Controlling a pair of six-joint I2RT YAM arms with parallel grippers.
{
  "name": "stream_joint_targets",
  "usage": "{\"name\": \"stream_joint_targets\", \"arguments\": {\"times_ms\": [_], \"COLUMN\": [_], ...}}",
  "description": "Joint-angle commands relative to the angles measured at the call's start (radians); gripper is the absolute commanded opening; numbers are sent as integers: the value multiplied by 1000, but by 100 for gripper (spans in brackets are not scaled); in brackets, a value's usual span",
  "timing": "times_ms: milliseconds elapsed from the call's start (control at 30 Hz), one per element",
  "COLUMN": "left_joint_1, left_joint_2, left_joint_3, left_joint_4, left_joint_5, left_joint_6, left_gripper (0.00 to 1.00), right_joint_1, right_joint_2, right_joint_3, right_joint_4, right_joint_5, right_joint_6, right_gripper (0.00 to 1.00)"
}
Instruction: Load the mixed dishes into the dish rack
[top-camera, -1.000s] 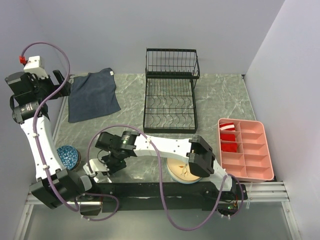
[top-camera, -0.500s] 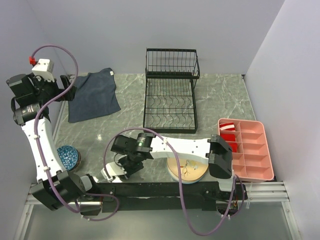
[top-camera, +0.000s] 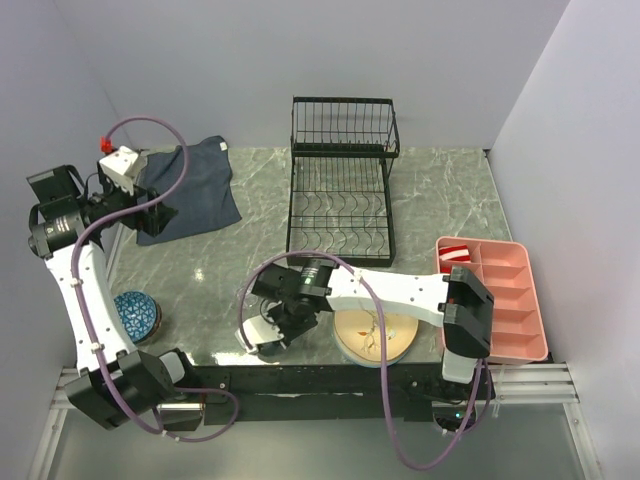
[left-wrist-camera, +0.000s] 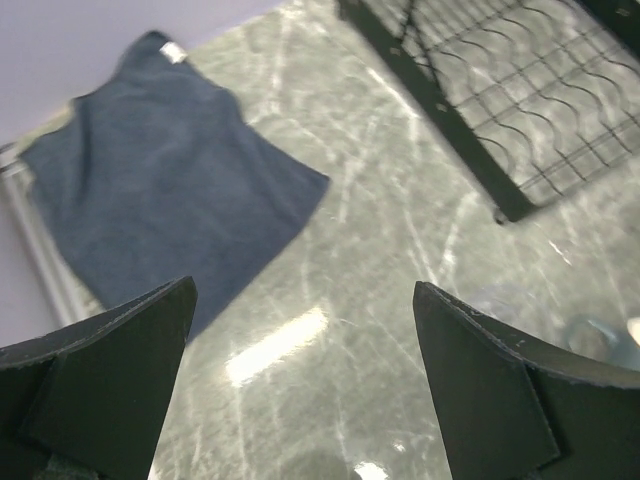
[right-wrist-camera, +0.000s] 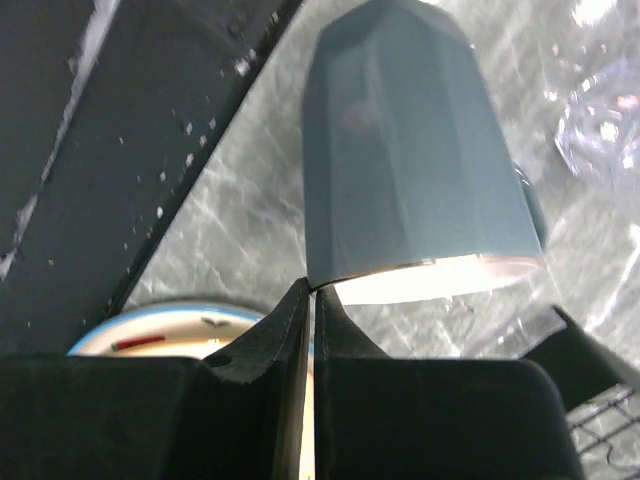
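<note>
A: How many dishes does the overhead view show?

B: Three for certain. One peach plate (top-camera: 375, 338) with a branch drawing is at bottom centre. One blue patterned bowl (top-camera: 135, 315) is at lower left. One grey-blue mug (top-camera: 253, 341) is at the bottom, just left of the plate. A fourth dish, one clear glass (right-wrist-camera: 603, 128), shows plainly only as a shine in the upper right of the right wrist view.

A: Where is the rack?

B: One black wire dish rack (top-camera: 340, 195) stands at upper centre on the grey marbled table (top-camera: 440, 200), its tall back section toward the top. All those dishes are outside it, lower in the frame.

A: And the two grippers?

B: The right gripper (right-wrist-camera: 312, 292) is almost closed, pinching the mug's wall at the rim. Whether the mug rests on the table or hangs above it cannot be told. The left gripper (left-wrist-camera: 303, 290) is spread wide and holds nothing, at upper left of the overhead view near the cloth.

A: Anything else?

B: One dark blue cloth (top-camera: 188, 190) lies at upper left, and one pink compartmented tray (top-camera: 510, 300) sits at the right edge with something red in its top-left compartment
</note>
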Motion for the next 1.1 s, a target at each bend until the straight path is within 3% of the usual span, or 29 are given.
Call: {"name": "stream_joint_targets", "arguments": {"times_ms": [0, 233, 433, 933, 1067], "left_joint_1": [-18, -58, -100, -181, -189], "left_joint_2": [-53, -72, -75, -84, -92], "left_joint_3": [-37, -59, -100, -156, -171], "left_joint_4": [-22, 56, 118, 179, 178], "left_joint_5": [96, 43, -12, -95, -99], "left_joint_6": [80, 15, -37, -94, -94], "left_gripper": [96, 96, 96, 96, 96], "right_joint_1": [-15, -21, -33, -44, -31], "right_joint_2": [-80, -95, -145, -135, -134], "right_joint_3": [24, 72, -12, -14, -26], "right_joint_4": [-8, -7, 35, -17, -20], "right_joint_5": [6, 18, 63, -77, -89], "right_joint_6": [-7, -2, -33, 2, 20], "right_gripper": [0, 0, 0, 0, 10]}}
